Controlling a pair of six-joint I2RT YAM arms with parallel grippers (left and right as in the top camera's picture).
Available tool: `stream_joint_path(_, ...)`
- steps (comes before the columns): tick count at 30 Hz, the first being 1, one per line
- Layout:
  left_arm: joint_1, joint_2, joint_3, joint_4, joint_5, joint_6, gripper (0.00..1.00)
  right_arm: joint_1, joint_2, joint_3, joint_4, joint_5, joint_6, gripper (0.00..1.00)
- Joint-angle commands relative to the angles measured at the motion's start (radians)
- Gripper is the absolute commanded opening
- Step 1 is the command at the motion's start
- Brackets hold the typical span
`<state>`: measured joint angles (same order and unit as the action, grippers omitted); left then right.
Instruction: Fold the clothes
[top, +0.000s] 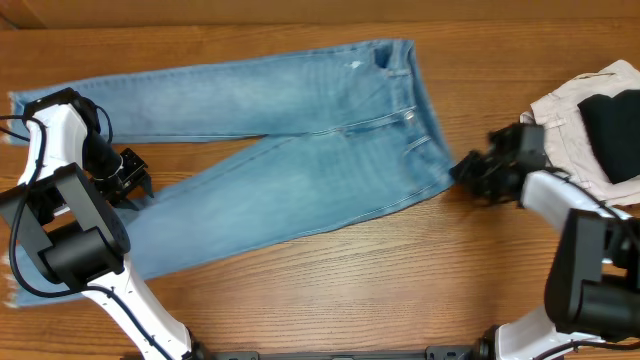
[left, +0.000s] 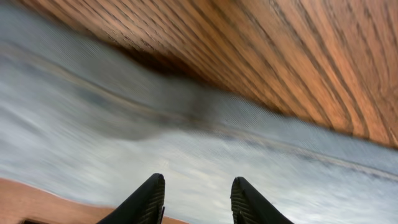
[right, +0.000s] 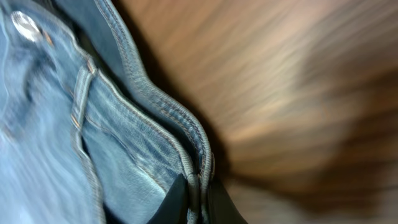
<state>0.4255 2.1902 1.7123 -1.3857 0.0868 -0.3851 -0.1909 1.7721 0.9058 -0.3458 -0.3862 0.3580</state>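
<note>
Nearest the robot, the two arms rise from the front edge of the wooden table (top: 350, 290), one at each end of the jeans (top: 300, 140). The left gripper (left: 196, 180) is down at the near trouser leg, close to its upper edge. Its two dark fingers (left: 146, 202) stand apart, with only blurred denim showing in the gap, so it has hold of nothing that can be seen. The right gripper (right: 198, 183) is pinched tight on the stitched waistband edge at the jeans' near right corner, with the thick seam running up from between its fingertips and a belt loop (right: 81, 93) and a metal button (right: 26, 26) to the side. The jeans lie flat across the middle of the table, waist to the right, the legs splayed toward the left. One leg runs to the near left under the left arm, the other farther back. Beyond the right gripper, at the far right edge, an off-white garment (top: 565, 120) lies crumpled with a black garment (top: 615, 130) on top.
</note>
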Motion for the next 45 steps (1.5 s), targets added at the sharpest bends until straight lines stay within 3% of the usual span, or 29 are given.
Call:
stream_joint_path(1, -0.030, 0.007, 0.020, -0.008, 0.047, 0.047, 0.38, -0.142, 0.001, 0.136, -0.029, 0.097, 0.063, 0.04)
stream_joint_path(8, -0.127, 0.007, 0.020, -0.070, 0.043, 0.097, 0.38, -0.250, 0.003, 0.195, -0.145, 0.113, 0.058, 0.04)
stream_joint_path(14, -0.152, 0.007, 0.021, 0.096, 0.037, 0.090, 0.35, -0.236, 0.003, 0.195, -0.158, 0.117, 0.057, 0.04)
stream_joint_path(18, -0.165, 0.007, 0.021, 0.251, 0.058, 0.091, 0.23, -0.235, 0.003, 0.195, -0.167, 0.117, 0.053, 0.04)
stream_joint_path(21, -0.186, 0.007, 0.021, 0.373, 0.095, 0.089, 0.05, -0.235, 0.003, 0.195, -0.180, 0.123, 0.035, 0.04)
stream_joint_path(22, -0.194, 0.007, 0.020, 0.396, 0.094, 0.084, 0.04, -0.235, 0.003, 0.195, -0.182, 0.124, 0.035, 0.04)
stream_joint_path(29, -0.248, 0.011, 0.020, 0.524, 0.013, 0.043, 0.04, -0.235, 0.003, 0.195, -0.191, 0.124, 0.035, 0.04)
stream_joint_path(45, -0.259, 0.171, 0.021, 0.618, -0.029, 0.040, 0.04, -0.235, 0.003, 0.195, -0.206, 0.124, 0.035, 0.04)
